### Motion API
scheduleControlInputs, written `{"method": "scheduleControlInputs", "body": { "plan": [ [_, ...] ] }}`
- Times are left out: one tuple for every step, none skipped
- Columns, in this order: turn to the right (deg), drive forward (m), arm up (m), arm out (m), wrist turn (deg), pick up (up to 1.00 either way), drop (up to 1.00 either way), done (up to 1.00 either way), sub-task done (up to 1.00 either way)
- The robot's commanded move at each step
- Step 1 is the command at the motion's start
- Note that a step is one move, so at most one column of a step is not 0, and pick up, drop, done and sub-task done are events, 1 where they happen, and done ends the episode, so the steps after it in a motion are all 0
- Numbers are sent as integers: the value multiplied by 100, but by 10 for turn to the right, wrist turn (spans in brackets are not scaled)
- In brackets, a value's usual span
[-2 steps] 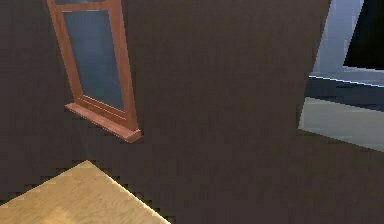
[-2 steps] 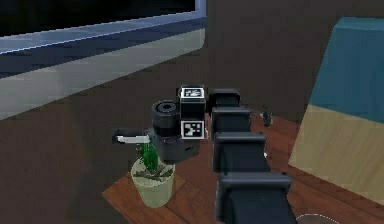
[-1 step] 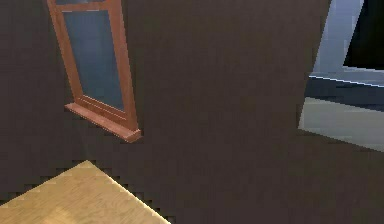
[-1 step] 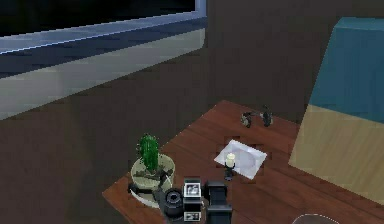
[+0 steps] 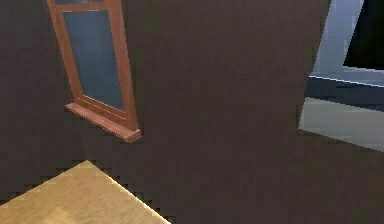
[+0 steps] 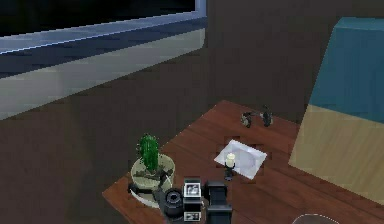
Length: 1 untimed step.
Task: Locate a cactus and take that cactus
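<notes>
cactus in pale pot at left end of your bench | tool low, close to the pot | you can't tell tool's grip state or if it holds anything

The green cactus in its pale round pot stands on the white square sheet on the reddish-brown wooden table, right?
Not quite. In the arm side view the green cactus in its pale round pot stands on the reddish-brown wooden table itself, left of the white square sheet and apart from it.
</notes>
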Motion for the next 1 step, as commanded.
{"method": "scheduleControlInputs", "body": {
  "plan": [
    [0,0,10,0,0,0,0,0,0]
  ]
}}
